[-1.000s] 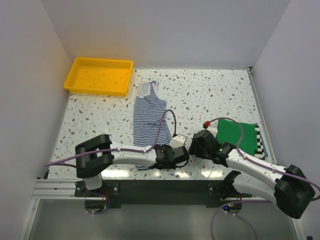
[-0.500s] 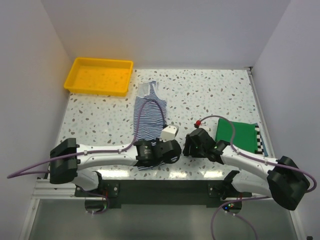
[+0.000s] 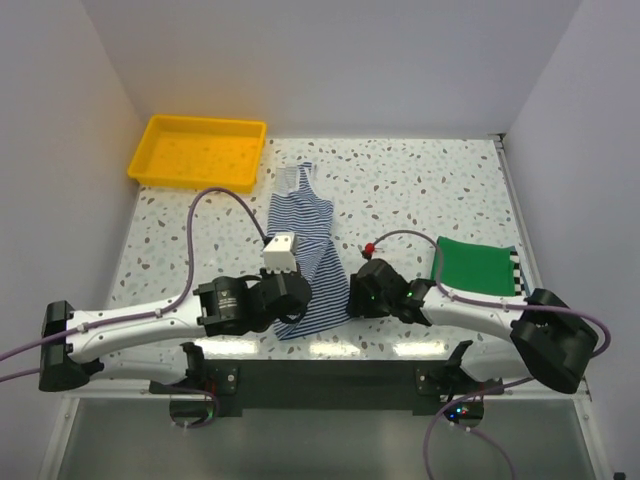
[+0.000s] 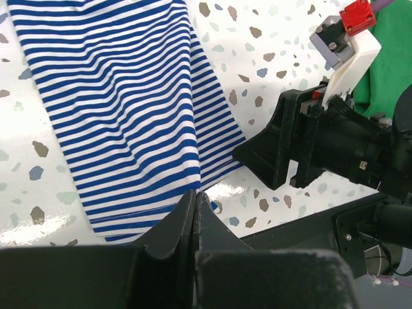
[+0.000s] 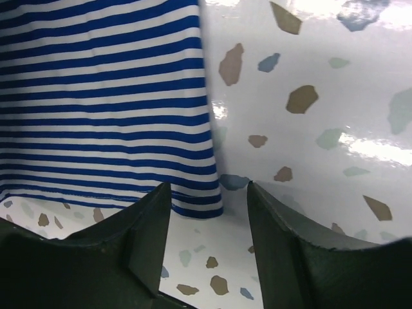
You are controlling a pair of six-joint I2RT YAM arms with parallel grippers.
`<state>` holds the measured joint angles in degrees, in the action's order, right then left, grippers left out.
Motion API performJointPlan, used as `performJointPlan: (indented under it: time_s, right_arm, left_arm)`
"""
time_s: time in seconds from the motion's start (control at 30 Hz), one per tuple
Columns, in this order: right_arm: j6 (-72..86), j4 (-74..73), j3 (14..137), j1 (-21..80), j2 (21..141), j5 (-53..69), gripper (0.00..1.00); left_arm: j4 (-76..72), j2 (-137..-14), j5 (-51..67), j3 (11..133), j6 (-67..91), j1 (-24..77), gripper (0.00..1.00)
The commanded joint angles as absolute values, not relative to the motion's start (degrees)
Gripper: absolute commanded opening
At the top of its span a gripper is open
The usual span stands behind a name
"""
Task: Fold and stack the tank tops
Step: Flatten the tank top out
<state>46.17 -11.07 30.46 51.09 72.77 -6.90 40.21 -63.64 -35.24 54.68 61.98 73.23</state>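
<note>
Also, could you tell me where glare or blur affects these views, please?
Top external: sharp, bright reflections on the table by the arm bases. Left wrist: glare beside the hem of the blue-striped tank top; left gripper dark and soft. Right wrist: glare on the table; right gripper blurred.

The left arm was raised and the right lay low, both angled inward; the left gripper point(image 4: 195, 201) had its fingers pressed together, the right gripper point(image 5: 209, 215) had them apart.

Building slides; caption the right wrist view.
Open right gripper framing a hem corner of the blue-and-white striped tank top.
</note>
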Motion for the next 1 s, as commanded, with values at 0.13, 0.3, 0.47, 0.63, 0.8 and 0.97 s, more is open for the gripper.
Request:
performJointPlan:
  time_s: [0.13,0.3,0.47,0.63,0.8,0.97]
  right_arm:
    - [49.5,-13.1,33.6,53.9,78.1,-9.1,0.25]
    - [48.0,-27.7,40.3,52.6,68.0,-16.8,0.0]
    - [40.1,-40.9,62.8,44.3,57.6,-19.6,0.0]
    - [33.5,-45.8,90.2,43.2,60.2,-22.7,0.0]
    - [28.7,-49.1,108.9,43.2,67.1,-25.7,0.0]
    - [25.6,-49.9,117.9,43.2,71.7,-28.7,0.0]
  left_arm:
    - [47.9,-57.8,-41.7,55.3,66.7,72.9,0.0]
    - [55.8,-51.2,-48.0,61.7,68.5,72.6,0.0]
    - [58.7,-46.5,-56.9,74.4,65.3,72.5,0.0]
    - [45.7,-44.0,-61.4,83.2,48.8,72.6,0.0]
    - [28.2,-46.5,-62.2,89.5,34.6,72.6,0.0]
    - [16.1,-49.6,-63.5,89.7,23.3,72.6,0.0]
